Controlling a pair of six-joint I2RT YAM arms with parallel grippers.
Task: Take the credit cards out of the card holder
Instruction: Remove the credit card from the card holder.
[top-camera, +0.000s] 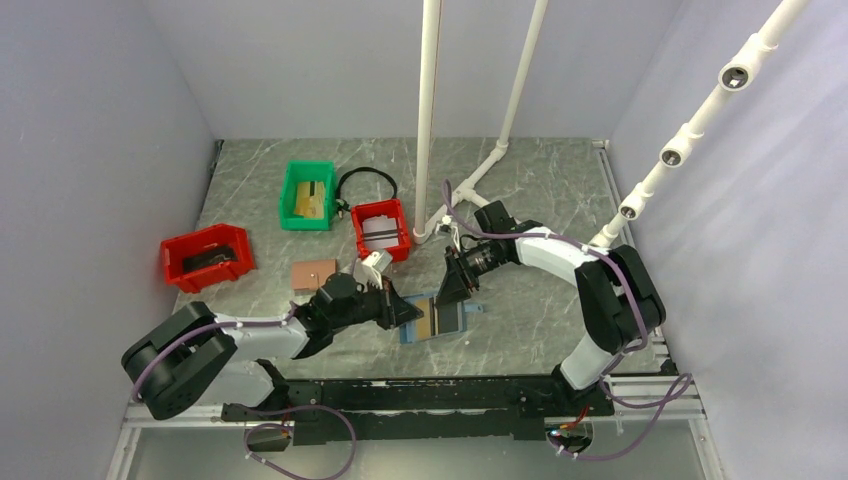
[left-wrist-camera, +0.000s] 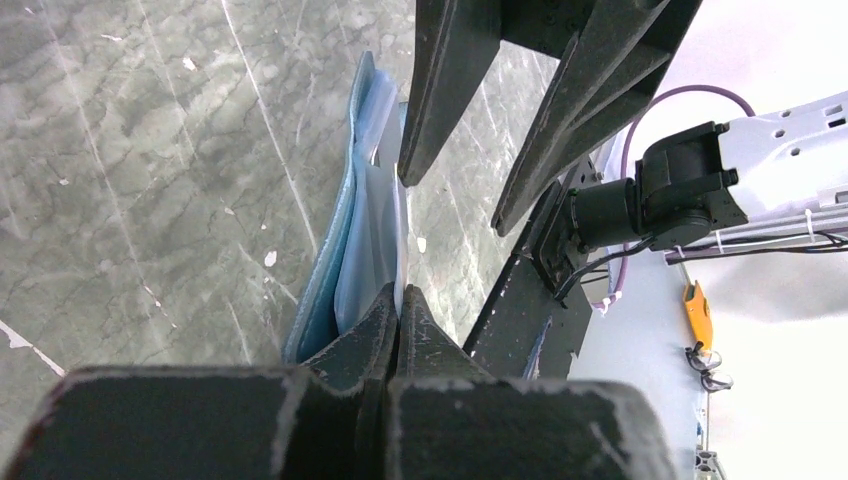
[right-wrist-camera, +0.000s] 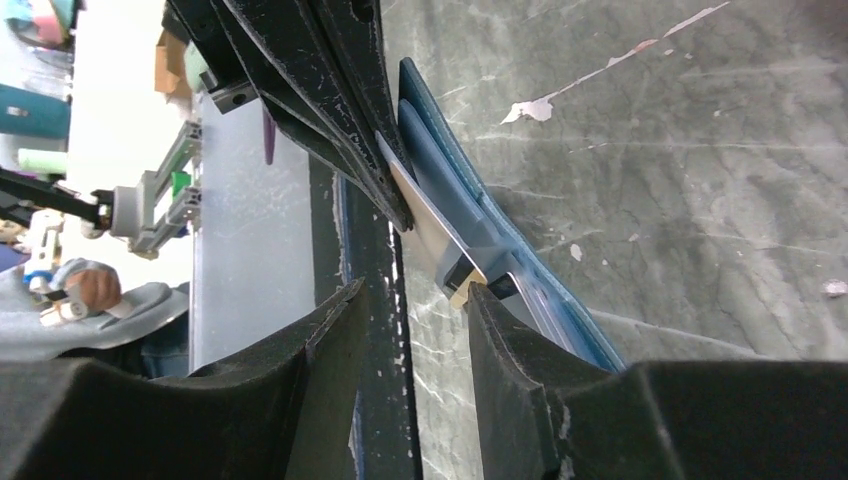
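Note:
The blue card holder (top-camera: 445, 326) is held open above the marble table between the two arms. A gold-tan credit card (top-camera: 424, 318) sits in a pocket in its left half. My left gripper (top-camera: 408, 312) is shut on the holder's thin edge; in the left wrist view the fingertips (left-wrist-camera: 385, 315) pinch it beside the pale blue pockets (left-wrist-camera: 365, 230). My right gripper (top-camera: 452, 290) hangs open over the holder's right half. In the right wrist view its right fingertip (right-wrist-camera: 485, 310) touches the card's (right-wrist-camera: 430, 215) near corner, and the left finger stands apart. The holder's cover is behind the card.
A red bin (top-camera: 207, 257) stands at the left, with a green bin (top-camera: 308, 195) and a second red bin (top-camera: 381, 227) behind the holder. A brown wallet (top-camera: 313, 274) lies near my left arm. White pipes (top-camera: 428, 120) rise at the back. A black rail (top-camera: 420, 395) runs along the front.

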